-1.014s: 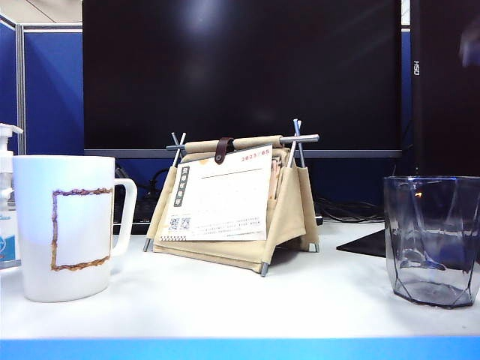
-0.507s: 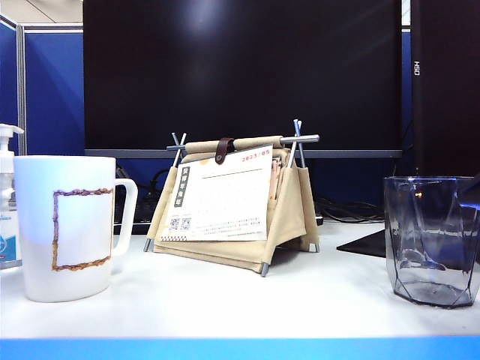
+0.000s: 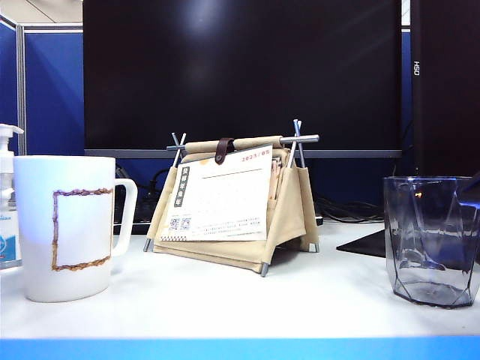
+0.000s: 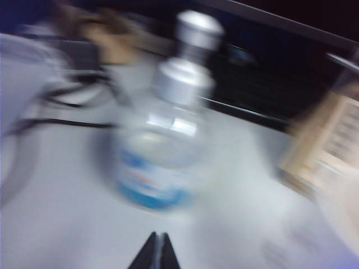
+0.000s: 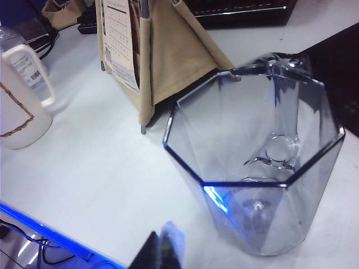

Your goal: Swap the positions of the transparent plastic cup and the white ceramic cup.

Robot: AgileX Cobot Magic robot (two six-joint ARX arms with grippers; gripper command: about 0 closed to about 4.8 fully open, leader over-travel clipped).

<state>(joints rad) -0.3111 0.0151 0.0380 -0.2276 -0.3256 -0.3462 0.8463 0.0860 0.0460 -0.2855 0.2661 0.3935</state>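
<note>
A: We haven't picked anything up yet. White mug (image 3: 66,226) sits lower left in the outside view, clear cup (image 3: 430,240) lower right, both empty.

B: Yep. Our right gripper (image 5: 161,253) hangs just beside the clear cup, fingers pinched together on nothing; left gripper (image 4: 155,255) likewise, facing the pump bottle (image 4: 162,140). Next we'd need to open up.

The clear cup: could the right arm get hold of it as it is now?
Probably yes. The clear cup stands upright right in front of the right gripper, nothing between them. But the jaws are shut and must open first.
</note>
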